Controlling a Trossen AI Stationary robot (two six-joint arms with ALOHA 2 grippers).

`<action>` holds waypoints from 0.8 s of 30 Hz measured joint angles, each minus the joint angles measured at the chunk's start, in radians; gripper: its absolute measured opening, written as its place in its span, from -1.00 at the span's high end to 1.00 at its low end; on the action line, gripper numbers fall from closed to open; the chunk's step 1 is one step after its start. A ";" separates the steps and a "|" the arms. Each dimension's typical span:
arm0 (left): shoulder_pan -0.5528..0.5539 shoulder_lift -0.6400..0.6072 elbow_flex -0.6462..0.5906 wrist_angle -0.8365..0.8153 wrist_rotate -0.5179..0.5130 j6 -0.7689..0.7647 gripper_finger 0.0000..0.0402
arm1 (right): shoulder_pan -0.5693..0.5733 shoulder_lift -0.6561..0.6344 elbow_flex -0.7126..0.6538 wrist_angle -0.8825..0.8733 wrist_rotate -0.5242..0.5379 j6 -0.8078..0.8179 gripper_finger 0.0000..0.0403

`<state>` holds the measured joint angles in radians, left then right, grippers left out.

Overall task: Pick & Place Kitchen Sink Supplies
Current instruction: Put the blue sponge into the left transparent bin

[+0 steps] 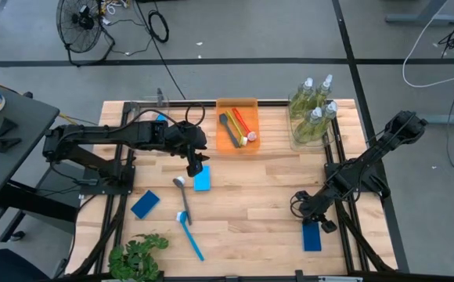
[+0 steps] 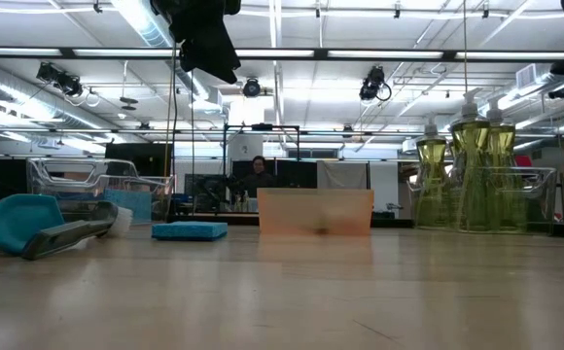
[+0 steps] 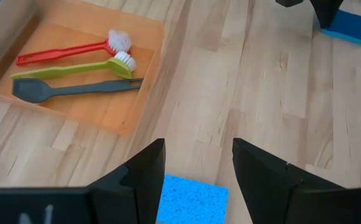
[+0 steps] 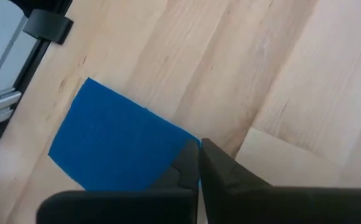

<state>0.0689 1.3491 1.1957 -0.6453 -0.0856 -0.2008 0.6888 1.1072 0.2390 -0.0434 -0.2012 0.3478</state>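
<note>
While the left gripper (image 1: 196, 168) hangs above the middle of the table (image 1: 250, 204) with its two fingers (image 3: 144, 177) spread apart and nothing between them, a light-blue sponge (image 1: 203, 179) lies flat on the wood directly beneath and just beside it; the left wrist view shows that sponge (image 3: 192, 199) in the gap below the fingers, not touched by either. The right gripper (image 1: 315, 217) is low at the near right side of the table, its fingers pressed together at the edge of a dark-blue sponge (image 1: 311, 236); in the right wrist view the closed tips (image 4: 198, 163) meet right at the sponge's corner (image 4: 115, 146), and whether they actually pinch it cannot be told. A second dark-blue sponge (image 1: 145, 204) lies near the left side, well apart from both grippers. A blue long-handled brush (image 1: 189, 223) lies on the table near the light-blue sponge, toward the leafy plant (image 1: 137, 257). Red (image 3: 75, 50) and yellow-green (image 3: 75, 67) brushes and a dark spatula lie side by side in the orange tray (image 1: 236, 106) at the far edge. Clear pump bottles (image 1: 313, 110) of yellow-green liquid stand together in a clear bin (image 1: 296, 141) at the far right.
</note>
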 joint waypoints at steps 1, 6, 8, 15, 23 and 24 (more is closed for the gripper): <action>0.000 0.000 0.000 0.000 0.000 0.000 0.04 | 0.000 0.000 0.000 0.003 -0.001 0.013 0.98; 0.000 0.000 0.000 0.000 0.000 0.001 0.04 | 0.000 0.000 0.029 0.021 -0.003 0.037 0.99; 0.000 0.000 0.000 0.001 0.000 0.001 0.04 | 0.000 0.000 0.051 0.025 0.005 0.037 0.99; 0.000 0.000 0.000 0.046 0.000 0.002 0.04 | -0.012 0.000 0.149 0.018 0.093 0.037 1.00; 0.000 0.000 0.000 0.118 0.000 0.002 0.04 | -0.062 0.000 0.300 -0.088 0.258 0.016 1.00; 0.000 0.000 0.000 0.123 0.000 0.002 0.04 | -0.070 0.000 0.321 -0.113 0.281 0.007 1.00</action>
<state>0.0689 1.3491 1.1957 -0.5219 -0.0856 -0.1986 0.6186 1.1072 0.5602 -0.1569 0.0795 0.3543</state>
